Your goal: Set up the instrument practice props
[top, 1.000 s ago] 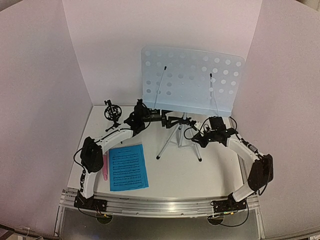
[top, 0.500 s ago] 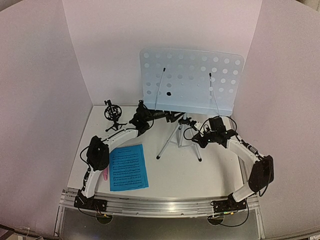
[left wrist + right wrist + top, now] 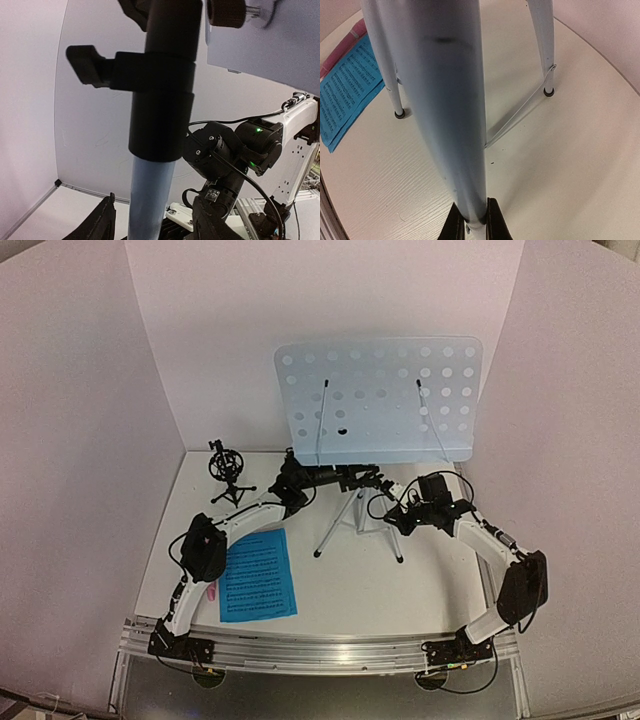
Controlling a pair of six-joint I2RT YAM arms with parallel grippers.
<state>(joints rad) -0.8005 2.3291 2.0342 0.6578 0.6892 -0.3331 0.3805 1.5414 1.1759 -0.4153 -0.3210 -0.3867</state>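
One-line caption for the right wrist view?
Right fingers clamp a pale-blue music-stand shaft; blue sheet-music pages lie left.

Prop positions
Pale-blue perforated desk (image 3: 378,400) upright on silver tripod legs (image 3: 345,520); blue sheet music (image 3: 256,575) flat front-left, pink microphone (image 3: 212,590) alongside; black mic mount (image 3: 228,468) rear-left.

No legible text anywhere; only tiny, unreadable music notation on the blue sheet-music pages (image 3: 257,575).

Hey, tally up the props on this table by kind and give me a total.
Music stand: 1
Blue sheet-music stack: 1
Pink microphone: 1
Black tripod mic mount: 1
Total: 4
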